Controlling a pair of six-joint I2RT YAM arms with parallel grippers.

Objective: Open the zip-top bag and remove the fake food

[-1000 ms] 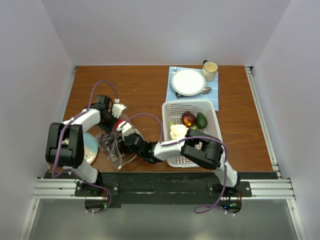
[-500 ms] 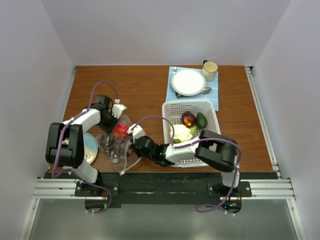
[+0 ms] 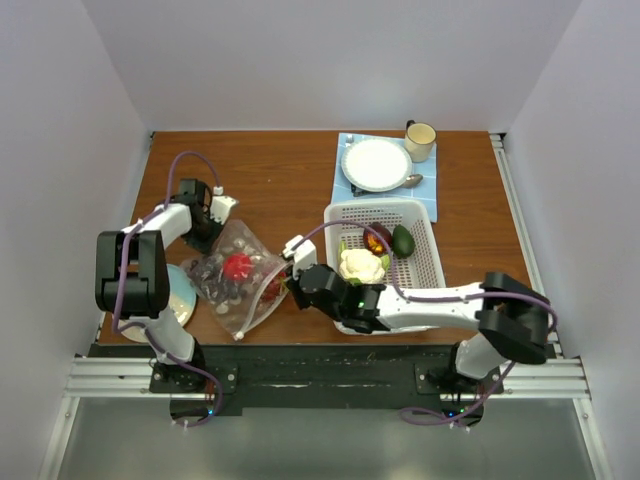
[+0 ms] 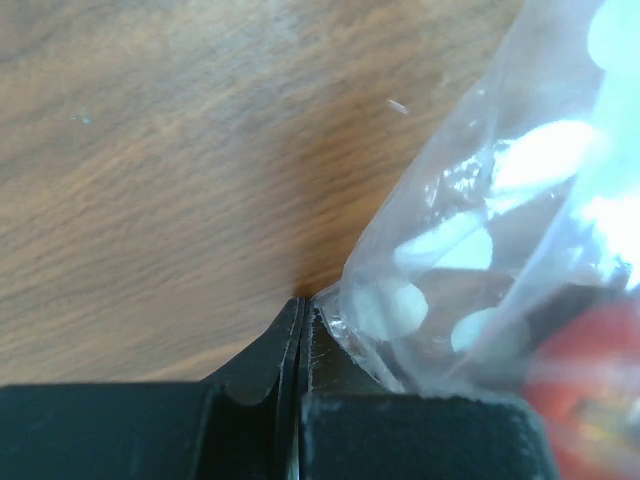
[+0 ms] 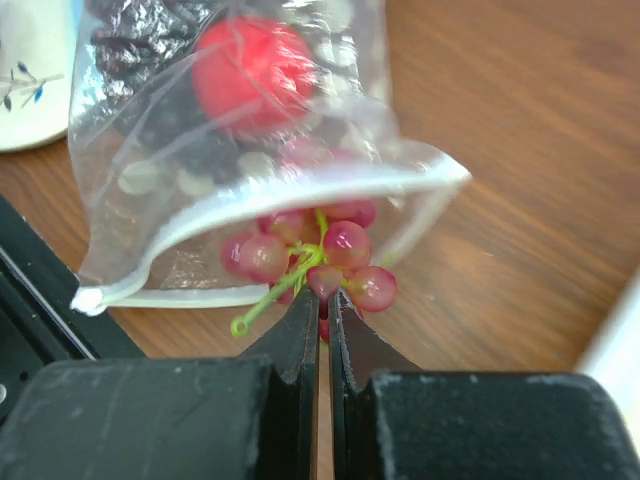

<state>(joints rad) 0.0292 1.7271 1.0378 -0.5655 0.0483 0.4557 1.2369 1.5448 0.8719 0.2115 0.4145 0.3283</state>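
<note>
The zip-top bag (image 3: 235,275) lies on the table at the left, its mouth open toward the right. A red ball-like fruit (image 3: 237,265) and dark pieces are inside it. My left gripper (image 3: 213,222) is shut on the bag's far corner, seen close up in the left wrist view (image 4: 302,305) beside the bag (image 4: 480,240). My right gripper (image 3: 285,283) is shut on a bunch of red toy grapes (image 5: 325,255) at the bag's open mouth (image 5: 300,190). In the right wrist view the gripper (image 5: 322,300) pinches the bunch from below, and the red fruit (image 5: 255,75) lies deeper in the bag.
A white perforated basket (image 3: 420,215) to the right holds a cream lumpy piece (image 3: 362,265), a dark red piece (image 3: 377,238) and a green piece (image 3: 402,240). A white plate (image 3: 377,163) on a blue mat and a cup (image 3: 420,135) stand behind. A pale dish (image 3: 180,295) lies left of the bag.
My right gripper has drawn back to the right with the grapes partly out of the bag. My left gripper moved forward and left, and the bag now lies stretched flatter.
</note>
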